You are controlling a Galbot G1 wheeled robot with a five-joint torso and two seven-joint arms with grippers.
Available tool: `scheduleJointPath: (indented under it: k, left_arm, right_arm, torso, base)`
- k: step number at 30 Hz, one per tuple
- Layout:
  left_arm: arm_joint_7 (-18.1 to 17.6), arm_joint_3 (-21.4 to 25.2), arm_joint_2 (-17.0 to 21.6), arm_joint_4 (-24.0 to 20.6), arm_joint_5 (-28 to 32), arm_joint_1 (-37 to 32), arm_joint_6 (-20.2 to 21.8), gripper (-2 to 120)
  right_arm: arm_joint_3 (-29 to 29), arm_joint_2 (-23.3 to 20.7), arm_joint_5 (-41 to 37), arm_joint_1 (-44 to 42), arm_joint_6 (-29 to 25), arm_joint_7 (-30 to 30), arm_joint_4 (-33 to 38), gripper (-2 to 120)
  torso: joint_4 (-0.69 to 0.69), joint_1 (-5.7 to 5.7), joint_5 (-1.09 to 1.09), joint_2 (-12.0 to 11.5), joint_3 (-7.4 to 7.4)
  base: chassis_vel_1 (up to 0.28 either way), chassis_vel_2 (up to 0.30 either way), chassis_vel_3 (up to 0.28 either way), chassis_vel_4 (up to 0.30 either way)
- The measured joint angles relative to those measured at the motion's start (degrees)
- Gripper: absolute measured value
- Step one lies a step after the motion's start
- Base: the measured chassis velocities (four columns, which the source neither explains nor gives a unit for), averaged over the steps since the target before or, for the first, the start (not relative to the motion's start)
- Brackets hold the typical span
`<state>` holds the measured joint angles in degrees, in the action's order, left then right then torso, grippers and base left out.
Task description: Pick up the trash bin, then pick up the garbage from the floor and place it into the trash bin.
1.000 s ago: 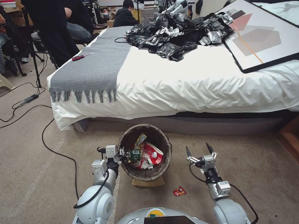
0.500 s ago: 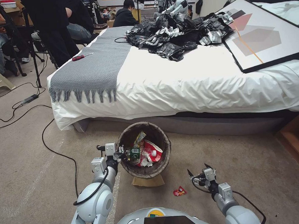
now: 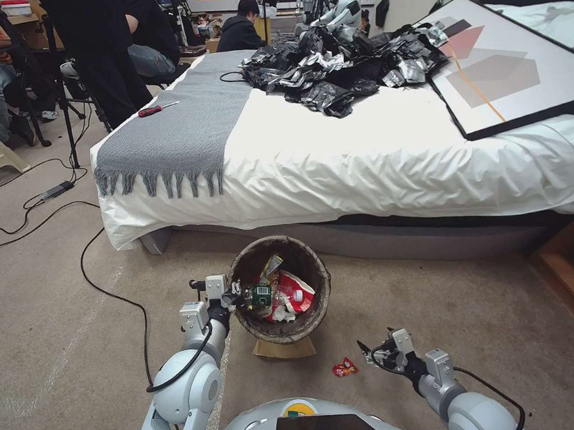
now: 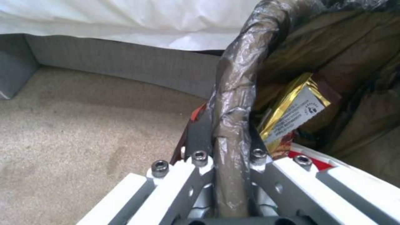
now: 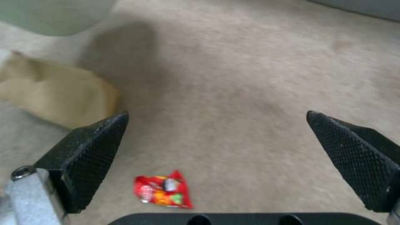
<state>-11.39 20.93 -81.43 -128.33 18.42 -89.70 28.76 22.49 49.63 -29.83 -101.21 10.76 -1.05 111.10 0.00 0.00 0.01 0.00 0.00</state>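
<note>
On the carpet just beside the spread right hand [image 3: 370, 352] lies a red wrapper [image 3: 344, 368], untouched.

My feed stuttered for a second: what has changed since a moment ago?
The right hand, open, has dropped from beside the trash bin to a hand's length above the carpet, next to the red wrapper. It has grasped nothing. The left hand stays clamped on the bin's rim; wrapper and brown paper bag lie unmoved.

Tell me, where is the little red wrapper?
The red wrapper lies on the carpet in the head view, right of the brown paper bag, just left of the open right pincer.
</note>
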Motion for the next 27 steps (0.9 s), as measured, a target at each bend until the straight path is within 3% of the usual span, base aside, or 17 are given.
scheduleJointPath:
  k: [3,27]
  left_arm:
    - [-0.01,0.01,0.02,0.00,-0.02,-0.04,0.04,0]
    - [-0.07,-0.40,-0.87,0.21,-1.24,-0.33,0.27,0]
  right_arm:
    - [-0.89,-0.73,1.03,1.85,1.36,-4.24,-1.62,100]
    - [-11.28,-1.25,9.42,13.36,1.53,-10.73,-12.55,100]
  torso:
    - [0.00,0.00,-0.01,0.00,0.00]
    - [0.00,0.00,-0.01,0.00,0.00]
  base:
    - [0.000,0.000,0.000,0.000]
    - [0.000,0.000,0.000,0.000]
